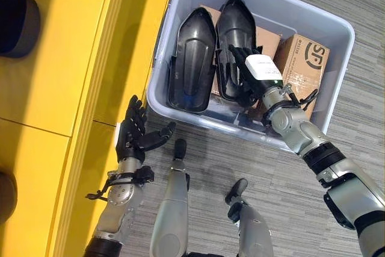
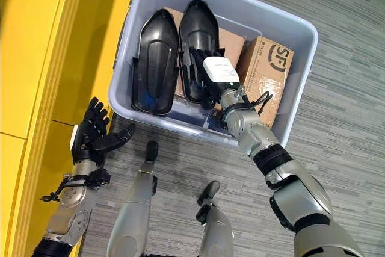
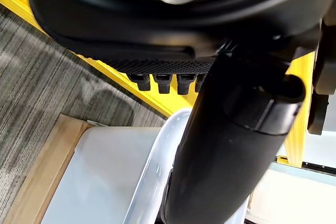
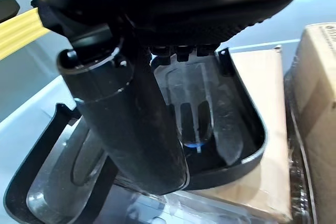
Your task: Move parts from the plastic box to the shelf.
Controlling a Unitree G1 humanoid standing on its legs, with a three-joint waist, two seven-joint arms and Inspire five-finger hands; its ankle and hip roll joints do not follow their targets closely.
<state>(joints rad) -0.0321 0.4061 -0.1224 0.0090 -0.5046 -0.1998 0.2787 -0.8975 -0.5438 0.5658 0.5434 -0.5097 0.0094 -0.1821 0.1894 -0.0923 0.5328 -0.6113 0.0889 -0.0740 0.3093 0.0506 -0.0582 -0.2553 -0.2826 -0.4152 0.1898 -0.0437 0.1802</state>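
I see the grey box (image 1: 337, 52) on the carpet floor (image 1: 361, 124), one short side right against the yellow shelf (image 1: 54, 58). Two black parts lie inside it side by side: the left part (image 1: 191, 58) sits toward the shelf side, and the right part (image 1: 231, 40) is just beside it, touching or nearly so. Both rest partly on a flat brown carton (image 2: 231, 43) under them. A second cardboard carton (image 1: 304, 67) stands at the box's far side from the shelf.

My right hand (image 1: 248, 70) reaches down into the box and lies over the lower end of the right part. In the right wrist view its fingers (image 4: 181, 51) point into the part's hollow and the thumb (image 4: 131, 124) stretches straight along it; the fingertips look close to the plastic, but I cannot tell whether they grip it. The fingers look straight, not curled.

My left hand (image 1: 135, 130) hovers outside the box, over the floor beside the shelf's edge, near the box's near corner, fingers spread wide and holding nothing.
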